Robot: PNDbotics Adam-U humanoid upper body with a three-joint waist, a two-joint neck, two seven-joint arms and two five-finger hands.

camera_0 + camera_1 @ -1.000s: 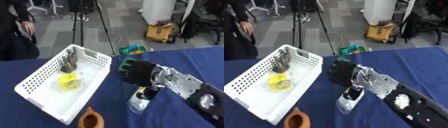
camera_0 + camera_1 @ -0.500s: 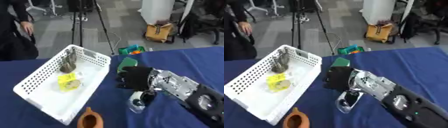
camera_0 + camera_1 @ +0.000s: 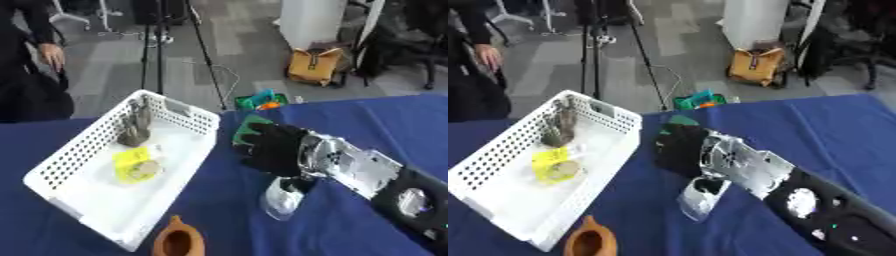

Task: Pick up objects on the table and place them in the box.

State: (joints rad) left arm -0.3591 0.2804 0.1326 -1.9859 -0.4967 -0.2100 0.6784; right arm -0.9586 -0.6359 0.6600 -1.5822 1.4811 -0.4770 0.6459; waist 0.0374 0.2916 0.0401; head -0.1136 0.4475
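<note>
My right hand (image 3: pixel 276 149), black with a silver forearm, comes in from the lower right and hovers back-up over the blue table (image 3: pixel 367 125), just right of the white basket (image 3: pixel 83 192). A flat green thing (image 3: pixel 248 125) shows past its far edge, partly covered. A clear, glass-like object (image 3: pixel 281 201) lies on the cloth directly under the wrist; a dark part of the hand overlaps its top. The hand is open and does not hold it. In the basket lie a yellow item (image 3: pixel 135 167) and a grey-olive item (image 3: pixel 136 125). My left hand is out of view.
A brown clay jug (image 3: pixel 179 242) stands at the front edge, just right of the basket's near corner. Beyond the far table edge are a tripod (image 3: pixel 188 45), a small green-and-orange thing (image 3: pixel 262 101) and a yellow bag (image 3: pixel 315 65) on the floor.
The right hand has barely moved. The clear object has stayed under the wrist.
</note>
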